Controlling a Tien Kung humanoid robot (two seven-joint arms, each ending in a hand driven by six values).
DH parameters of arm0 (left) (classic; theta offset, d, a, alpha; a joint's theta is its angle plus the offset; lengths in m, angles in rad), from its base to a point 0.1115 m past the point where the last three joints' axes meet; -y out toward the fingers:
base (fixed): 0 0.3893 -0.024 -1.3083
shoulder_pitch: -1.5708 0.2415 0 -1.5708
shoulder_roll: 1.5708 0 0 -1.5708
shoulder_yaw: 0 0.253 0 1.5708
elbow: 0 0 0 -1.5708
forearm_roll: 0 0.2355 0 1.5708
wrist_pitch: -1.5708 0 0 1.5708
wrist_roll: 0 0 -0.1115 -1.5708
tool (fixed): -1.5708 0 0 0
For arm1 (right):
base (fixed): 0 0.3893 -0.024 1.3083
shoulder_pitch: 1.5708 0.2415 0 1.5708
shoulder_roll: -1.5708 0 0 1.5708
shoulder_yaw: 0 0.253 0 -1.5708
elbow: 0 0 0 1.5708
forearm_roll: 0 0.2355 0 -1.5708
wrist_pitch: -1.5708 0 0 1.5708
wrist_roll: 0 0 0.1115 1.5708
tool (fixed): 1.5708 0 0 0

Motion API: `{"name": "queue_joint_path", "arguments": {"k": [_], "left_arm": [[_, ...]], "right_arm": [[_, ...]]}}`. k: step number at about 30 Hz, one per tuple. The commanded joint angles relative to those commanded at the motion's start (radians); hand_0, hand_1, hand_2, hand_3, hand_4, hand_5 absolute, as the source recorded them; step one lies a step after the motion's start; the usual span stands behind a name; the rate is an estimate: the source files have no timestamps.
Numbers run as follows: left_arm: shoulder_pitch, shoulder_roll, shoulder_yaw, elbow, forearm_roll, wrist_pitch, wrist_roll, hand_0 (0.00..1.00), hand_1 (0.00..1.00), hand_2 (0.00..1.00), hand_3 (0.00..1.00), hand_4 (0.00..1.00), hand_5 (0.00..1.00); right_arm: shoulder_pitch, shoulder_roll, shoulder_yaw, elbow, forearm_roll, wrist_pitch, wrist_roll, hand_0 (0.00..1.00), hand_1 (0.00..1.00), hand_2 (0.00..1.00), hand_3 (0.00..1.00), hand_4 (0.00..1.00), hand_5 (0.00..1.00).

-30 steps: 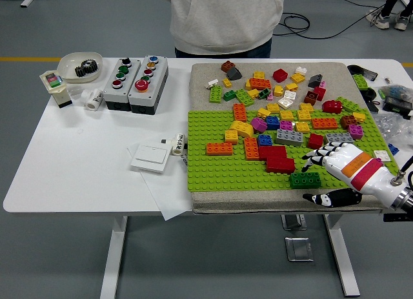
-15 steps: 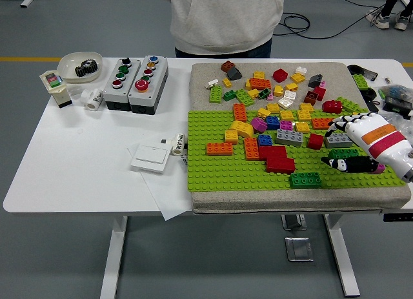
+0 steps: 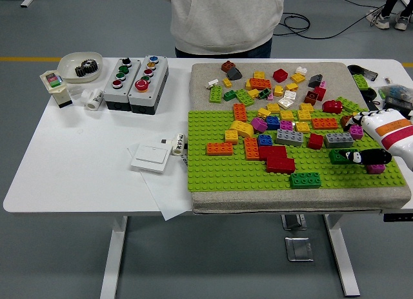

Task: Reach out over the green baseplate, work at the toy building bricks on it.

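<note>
Left: we see a grey two-box push-button station (image 3: 135, 83) on the white bench (image 3: 77, 157) | centre: rectangular green studded baseplate (image 3: 213, 173) on beige mat, scattered coloured toy bricks (image 3: 284, 134) across its upper half | right: white-and-black right hand (image 3: 377, 141) over baseplate's right edge, fingers (image 3: 368, 157) loosely extended, we cannot tell if they grip anything.
</note>
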Motion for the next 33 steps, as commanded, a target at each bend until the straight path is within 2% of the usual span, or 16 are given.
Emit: {"name": "queue_joint_path", "arguments": {"k": [7,13,23,33], "left_arm": [[-0.001,0.000,0.001,0.000,-0.003,0.000,-0.001,0.649,0.750,0.764,0.578,0.653,0.603],[-0.001,-0.001,-0.001,0.000,-0.001,0.000,0.000,0.648,0.749,0.764,0.578,0.653,0.603],[0.002,-0.003,-0.006,0.000,0.006,0.002,0.004,0.650,0.751,0.764,0.578,0.654,0.603],[0.005,-0.003,-0.010,0.000,0.016,0.004,0.009,0.656,0.751,0.765,0.578,0.654,0.604]], "right_arm": [[-0.005,-0.043,0.013,-0.025,-0.041,0.023,0.043,0.562,0.607,0.692,0.605,0.863,0.490],[0.011,-0.077,-0.010,-0.070,-0.075,0.022,0.078,0.565,0.615,0.699,0.612,0.872,0.465],[0.043,-0.071,-0.053,-0.166,-0.083,0.005,0.094,0.574,0.618,0.699,0.620,0.872,0.464],[0.064,-0.063,-0.095,-0.221,-0.083,-0.009,0.108,0.570,0.617,0.698,0.624,0.869,0.465]]}}
